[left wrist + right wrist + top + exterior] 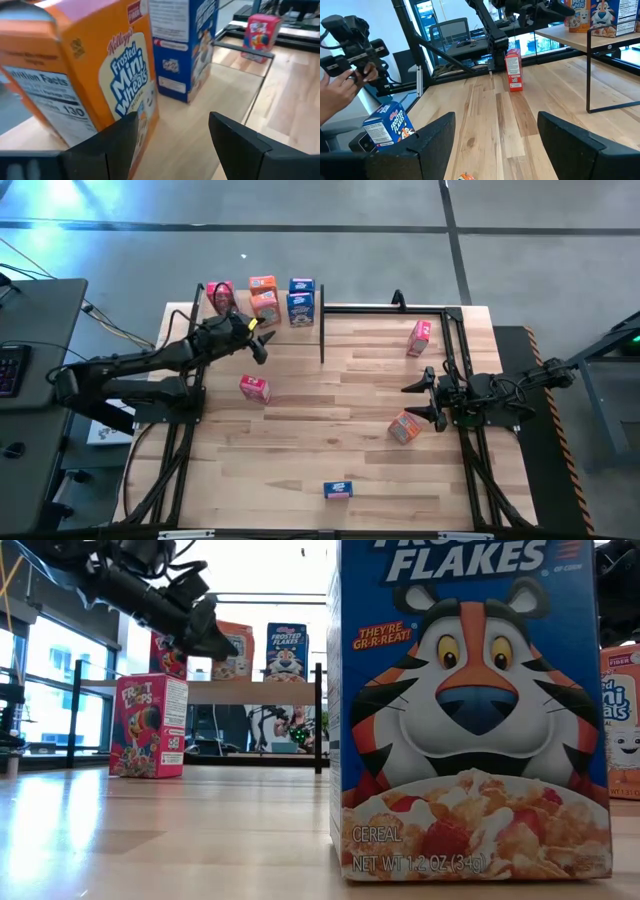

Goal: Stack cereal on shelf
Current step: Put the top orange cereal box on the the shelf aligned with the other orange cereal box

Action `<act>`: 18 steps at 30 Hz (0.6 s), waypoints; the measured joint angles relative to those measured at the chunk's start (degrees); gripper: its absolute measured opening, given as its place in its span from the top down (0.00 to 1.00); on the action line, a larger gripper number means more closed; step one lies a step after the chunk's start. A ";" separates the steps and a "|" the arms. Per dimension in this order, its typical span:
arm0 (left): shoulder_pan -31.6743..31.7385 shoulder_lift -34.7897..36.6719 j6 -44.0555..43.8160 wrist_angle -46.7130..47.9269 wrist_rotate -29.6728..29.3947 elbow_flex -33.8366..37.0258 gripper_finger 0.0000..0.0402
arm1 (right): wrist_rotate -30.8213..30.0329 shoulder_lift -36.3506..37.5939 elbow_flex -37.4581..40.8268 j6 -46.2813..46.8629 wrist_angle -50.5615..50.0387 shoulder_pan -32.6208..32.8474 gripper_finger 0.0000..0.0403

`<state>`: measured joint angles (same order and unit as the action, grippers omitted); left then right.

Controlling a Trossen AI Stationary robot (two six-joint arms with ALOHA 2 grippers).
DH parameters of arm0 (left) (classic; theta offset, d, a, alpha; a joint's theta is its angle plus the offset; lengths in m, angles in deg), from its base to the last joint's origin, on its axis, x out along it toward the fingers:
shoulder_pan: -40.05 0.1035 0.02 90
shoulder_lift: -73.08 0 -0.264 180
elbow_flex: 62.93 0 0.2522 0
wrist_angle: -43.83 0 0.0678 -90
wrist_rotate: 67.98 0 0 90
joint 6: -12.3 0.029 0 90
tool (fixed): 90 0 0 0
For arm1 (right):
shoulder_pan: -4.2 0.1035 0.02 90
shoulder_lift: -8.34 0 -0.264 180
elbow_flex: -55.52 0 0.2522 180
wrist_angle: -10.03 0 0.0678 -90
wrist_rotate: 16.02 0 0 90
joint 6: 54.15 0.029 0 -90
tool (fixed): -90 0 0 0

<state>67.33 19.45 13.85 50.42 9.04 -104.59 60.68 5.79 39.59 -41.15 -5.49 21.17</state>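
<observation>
Your left gripper hangs over the shelf end at the bench's far left corner, fingers spread and holding nothing; in the left wrist view they frame the lower corner of an orange box without touching it. Your right gripper waits near the right edge of the bench, fingers also apart and empty, an orange box lying just beside it on the bench.

As far as progress goes, I judge you roughly halfway. Five boxes stand clustered on the shelf at the far left: a pink-red one, two orange and two blue. Four are left on the bench: a pink-red box left of centre, another pink-red box near the far right corner, the orange one by your right gripper, and a blue box close to the near edge.

The high view alone gives you the full count. The low view is mostly filled by the near blue box, but it shows the shelf raised above the bench. The right wrist view shows a person's hand beyond the bench holding a dark device.
</observation>
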 joint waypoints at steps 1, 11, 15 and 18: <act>0.00 -0.08 0.02 -0.03 -0.50 0.00 0.42 | 0.01 0.01 0.00 0.00 0.00 0.01 0.32; 0.07 -0.15 -0.05 -0.04 -2.39 0.00 0.42 | 0.00 0.01 0.00 -0.02 0.00 0.01 0.32; 0.07 -0.15 -0.82 -0.04 -2.90 0.00 0.42 | 0.00 0.02 0.00 0.00 0.00 0.00 0.32; 0.17 -0.15 -0.72 -0.04 -3.25 0.00 0.42 | 0.00 0.01 0.00 -0.01 0.00 0.01 0.32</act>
<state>67.51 19.30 13.13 50.38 5.79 -104.59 60.68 5.80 39.59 -41.16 -5.49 21.18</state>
